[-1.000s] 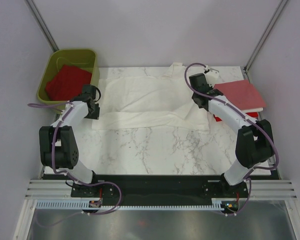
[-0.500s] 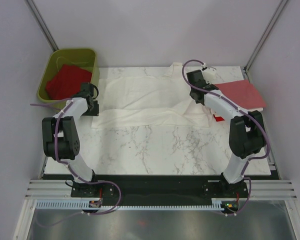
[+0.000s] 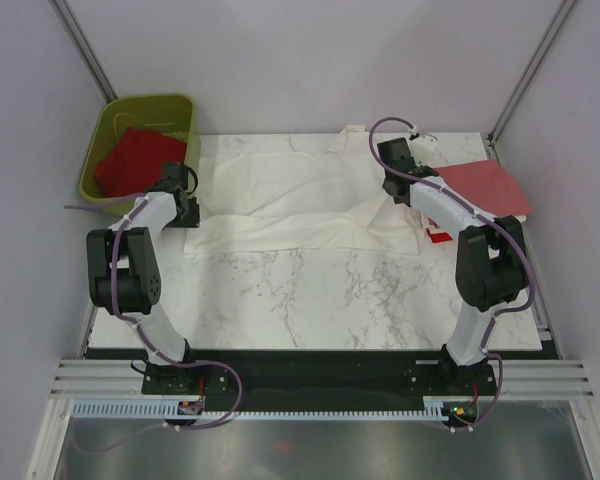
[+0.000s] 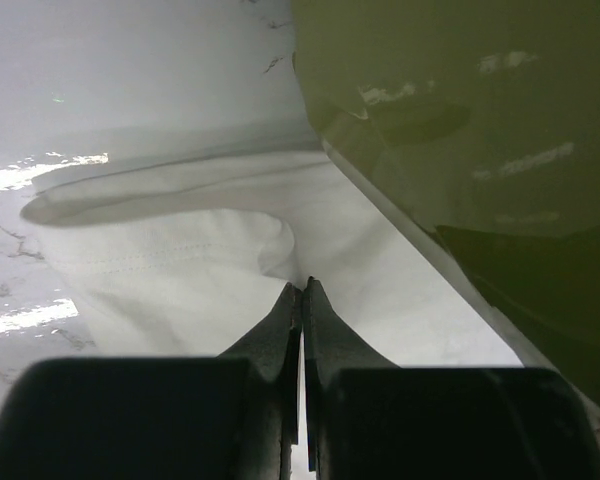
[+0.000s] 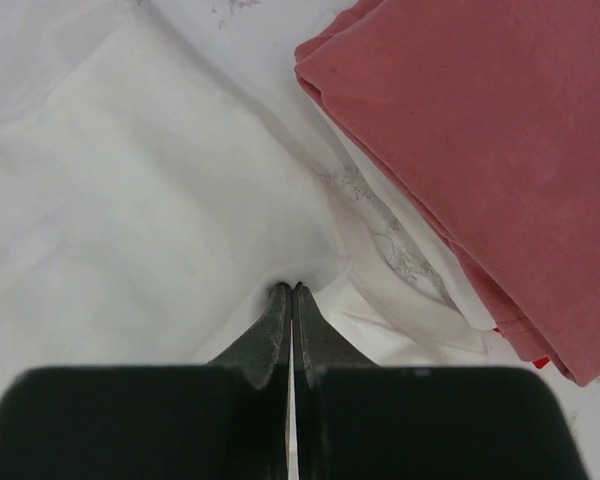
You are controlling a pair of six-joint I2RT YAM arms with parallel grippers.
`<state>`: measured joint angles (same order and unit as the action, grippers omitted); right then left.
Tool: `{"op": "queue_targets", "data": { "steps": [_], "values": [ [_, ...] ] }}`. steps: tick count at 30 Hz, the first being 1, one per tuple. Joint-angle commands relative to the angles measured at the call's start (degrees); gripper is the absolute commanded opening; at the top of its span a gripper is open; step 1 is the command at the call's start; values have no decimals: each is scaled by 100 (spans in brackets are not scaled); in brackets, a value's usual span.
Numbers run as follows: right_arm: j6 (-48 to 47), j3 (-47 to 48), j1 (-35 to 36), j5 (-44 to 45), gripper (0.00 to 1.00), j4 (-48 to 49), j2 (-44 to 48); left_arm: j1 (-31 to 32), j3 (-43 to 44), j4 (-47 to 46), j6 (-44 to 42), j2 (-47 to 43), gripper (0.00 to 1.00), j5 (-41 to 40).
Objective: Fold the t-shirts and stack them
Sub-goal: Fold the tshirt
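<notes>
Both arms have drawn the near edge of the white t-shirt (image 3: 290, 200) farther back across the bench (image 3: 310, 290). Left fingers (image 4: 278, 335) and right fingers (image 5: 265, 335) are clamped tight on its cloth. It looks mid-fold; the next move calls for laying the edge flat, then letting go.

Rumpled white t-shirt (image 3: 280, 200) lies beside folded pink t-shirt (image 3: 485, 185).

The white shirt (image 3: 280, 195) is plain. The table (image 3: 310, 290) is white marble with grey veins. The tub (image 3: 145, 108) is olive green, and the red shirt (image 3: 135, 162) in it is bright and plain. The pink shirt (image 3: 485, 188) is salmon, unpatterned. The left arm (image 3: 150, 220) and right arm (image 3: 445, 210) are white and black, their cables (image 3: 90, 209) purple.
</notes>
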<state>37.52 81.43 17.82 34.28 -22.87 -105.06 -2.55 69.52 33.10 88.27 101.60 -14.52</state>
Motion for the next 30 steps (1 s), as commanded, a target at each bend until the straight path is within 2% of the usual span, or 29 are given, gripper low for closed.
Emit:
{"op": "queue_targets", "data": {
  "steps": [1,4,5,6,7,8,10,13,14,23,30],
  "values": [
    [72,286,-51,-27,0,178,-155,-27,352,-489,85,18,2,-174],
    [45,391,-95,-184,5,195,-296,-44,334,-542,7,0,18,-147],
    [36,400,-104,-211,31,187,-305,-44,335,-568,-37,-17,29,-139],
    [28,400,-95,-220,46,187,-288,-35,326,-585,-90,-61,34,-112],
    [10,365,-104,-281,54,195,-261,-35,308,-594,-204,-88,38,-103],
    [10,348,-104,-317,58,213,-226,-35,291,-594,-257,-131,48,-86],
    [-16,260,-95,-430,60,231,-86,-35,150,-638,-319,-289,60,-59],
    [-34,-82,-95,-510,61,362,221,-35,-104,-682,-372,-552,62,-7],
    [-43,-205,-86,-632,61,476,309,-44,-166,-700,-381,-632,65,28],
    [115,-1444,37,-1028,55,556,1302,-27,-1097,-726,-442,-1669,67,169],
    [54,-2472,116,-1257,56,731,2129,-9,-1362,-858,-600,-1557,66,591]
  ]
}}
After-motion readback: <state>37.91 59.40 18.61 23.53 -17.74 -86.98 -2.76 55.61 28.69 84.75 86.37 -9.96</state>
